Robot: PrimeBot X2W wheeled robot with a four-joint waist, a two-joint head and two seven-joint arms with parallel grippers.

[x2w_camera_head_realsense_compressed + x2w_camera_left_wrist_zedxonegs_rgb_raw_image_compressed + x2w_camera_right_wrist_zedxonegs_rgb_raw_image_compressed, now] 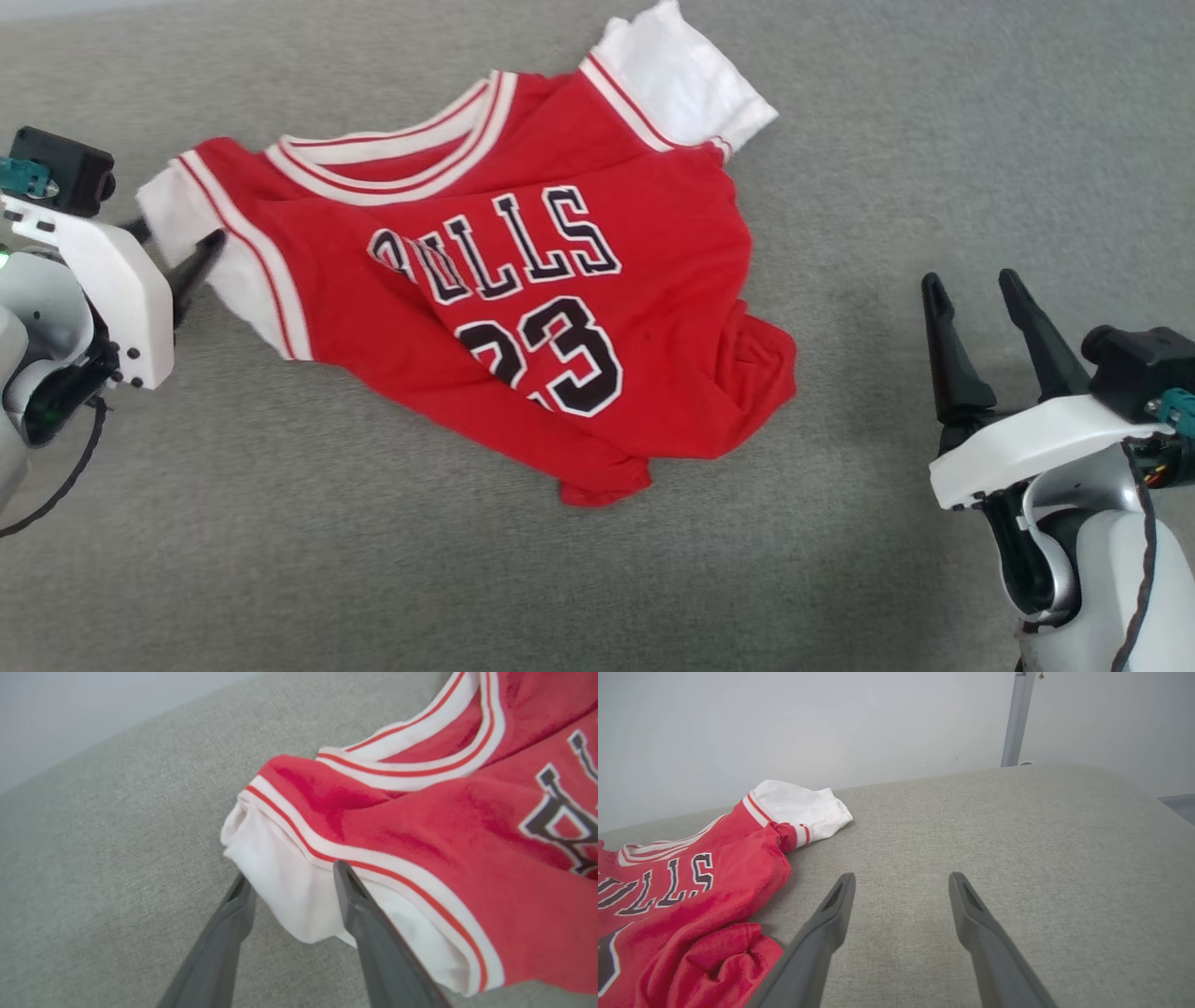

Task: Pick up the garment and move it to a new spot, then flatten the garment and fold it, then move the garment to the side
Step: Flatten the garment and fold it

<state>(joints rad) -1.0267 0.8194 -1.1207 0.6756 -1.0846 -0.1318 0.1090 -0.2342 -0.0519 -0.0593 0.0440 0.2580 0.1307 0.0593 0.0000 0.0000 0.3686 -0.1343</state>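
The garment (pixel 607 308), a red jersey with black lettering and a number, lies front up and rumpled on the grey cloth surface. Its lower hem is bunched toward the right. My left gripper (pixel 182 235) stands open at the garment's left white sleeve (pixel 173 201). In the left wrist view the sleeve (pixel 289 896) lies between the spread fingers of the left gripper (pixel 292 872), which do not pinch it. My right gripper (pixel 971 278) is open over bare surface to the right of the garment (pixel 691 882), and the right gripper (pixel 902 877) holds nothing.
The grey upholstered surface (pixel 934 140) stretches around the jersey, with bare room on the right and in front. A pale wall and a grey metal pole (pixel 1014 718) stand behind its far edge. The surface's right edge curves away at the corner (pixel 1157 798).
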